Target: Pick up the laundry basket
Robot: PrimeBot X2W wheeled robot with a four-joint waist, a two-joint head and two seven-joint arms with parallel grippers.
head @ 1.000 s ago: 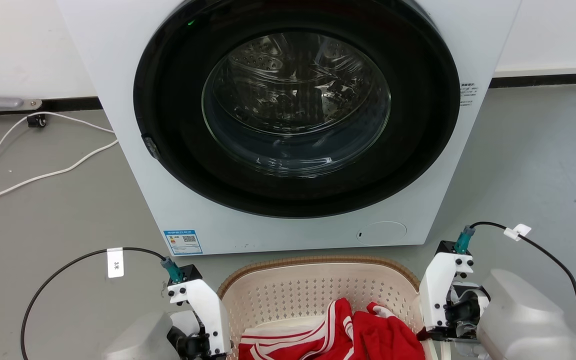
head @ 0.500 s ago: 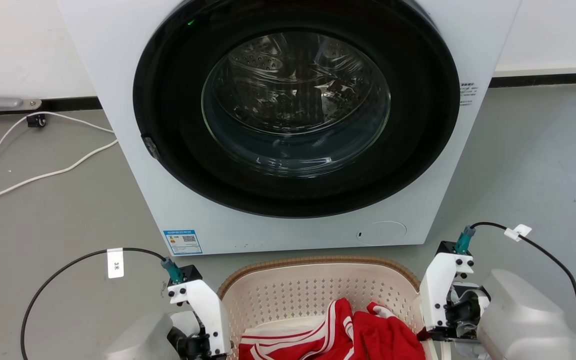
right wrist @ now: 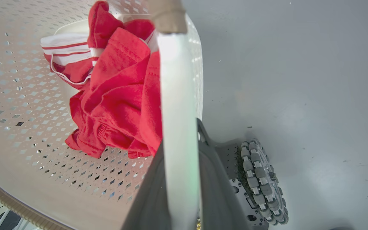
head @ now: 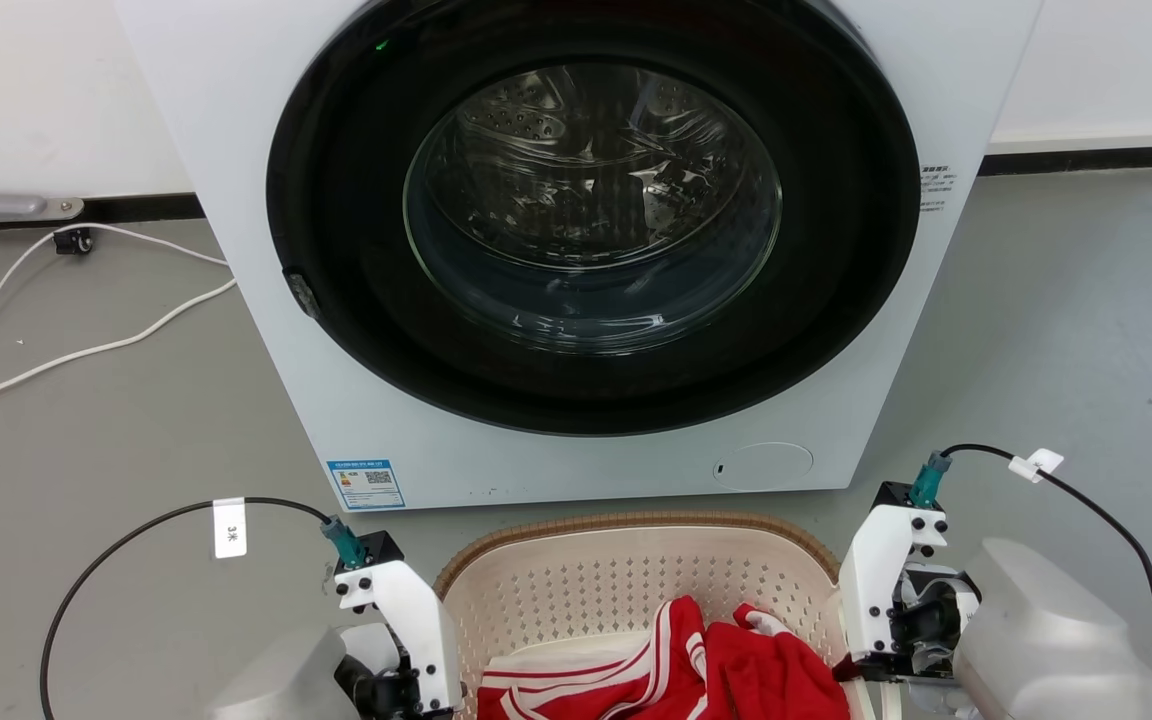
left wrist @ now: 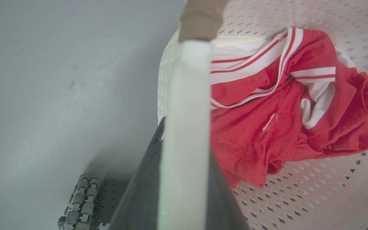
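Now, left gripper [left wrist: 185, 143] is clamping the left white handle [left wrist: 190, 80] of the laundry basket [head: 576, 590]. Basket is sitting between both arms, just before the washing machine [head: 576, 250], carrying a red garment [head: 736, 670]. Right gripper [right wrist: 180, 137] is clamping the right white handle [right wrist: 174, 80].

Cable tag: a white tag [head: 229, 527] on the left black cable [head: 116, 545] is printed "3米".
Energy-style label: a blue sticker [head: 366, 483] at the lower left of the washing machine [head: 586, 470] front carries a QR code and coloured bars; its lettering is too small to read.
Panel print: several lines of small dark print [head: 936, 188] stand at the right edge of the washing machine front and are illegible.
Second cable tag: a white clip [head: 1034, 463] sits on the right black cable; any writing on it cannot be made out.
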